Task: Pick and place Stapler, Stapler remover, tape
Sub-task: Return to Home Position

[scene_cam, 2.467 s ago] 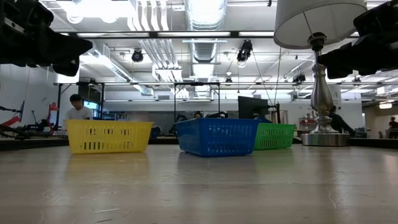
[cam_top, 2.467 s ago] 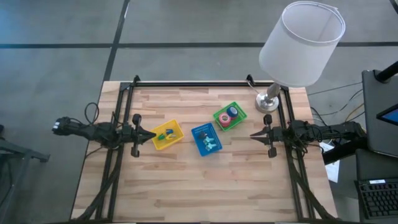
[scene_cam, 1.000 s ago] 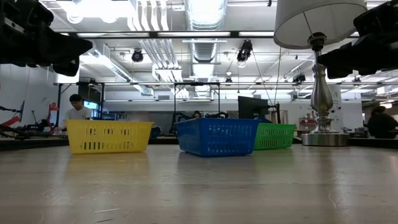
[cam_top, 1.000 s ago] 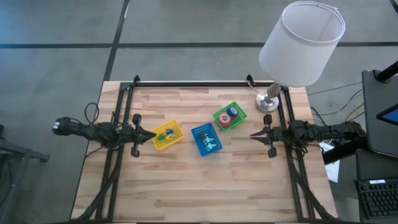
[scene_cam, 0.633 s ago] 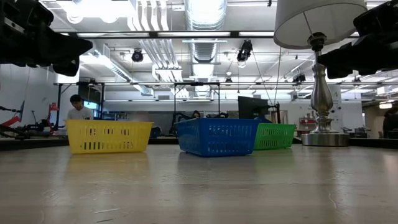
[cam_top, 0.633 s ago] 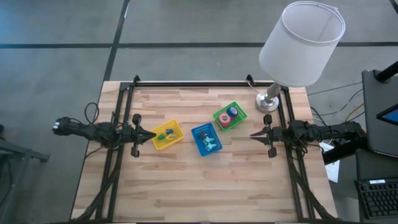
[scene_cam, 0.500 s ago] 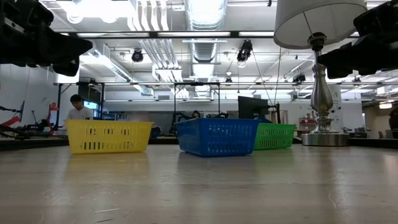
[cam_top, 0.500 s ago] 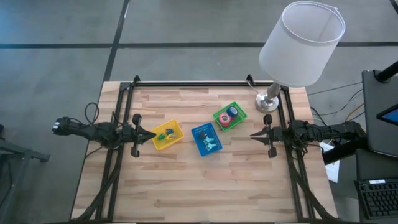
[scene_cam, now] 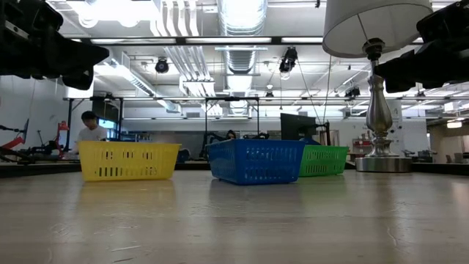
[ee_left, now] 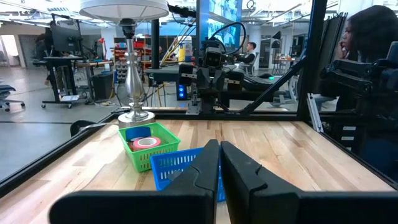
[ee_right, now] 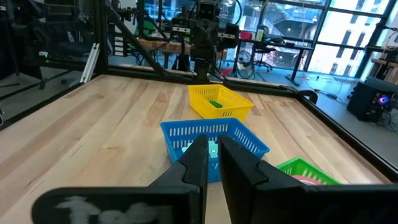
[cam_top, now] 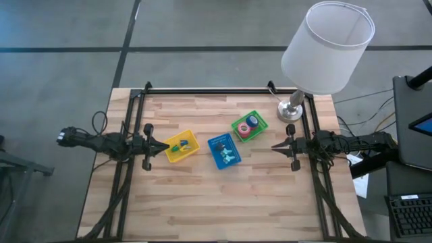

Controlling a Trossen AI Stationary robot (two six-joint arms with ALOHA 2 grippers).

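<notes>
Three small bins stand in a row on the wooden table. The yellow bin (cam_top: 181,146) holds small green and blue items. In the blue bin (cam_top: 224,151) lie pale teal items. The green bin (cam_top: 249,125) holds the tape rolls (cam_top: 250,123), pink and blue, also seen in the left wrist view as tape rolls (ee_left: 143,141). Which item is the stapler or the remover I cannot tell. My left gripper (cam_top: 164,146) hovers shut just left of the yellow bin. My right gripper (cam_top: 275,146) hovers shut to the right of the blue and green bins. Neither touches anything.
A table lamp stands with its base (cam_top: 290,111) at the far right corner, its white shade (cam_top: 327,46) overhanging that corner. A black frame (cam_top: 209,90) runs along the far edge and both sides. The near half of the table (cam_top: 216,202) is bare wood. A person (scene_cam: 89,126) sits far behind.
</notes>
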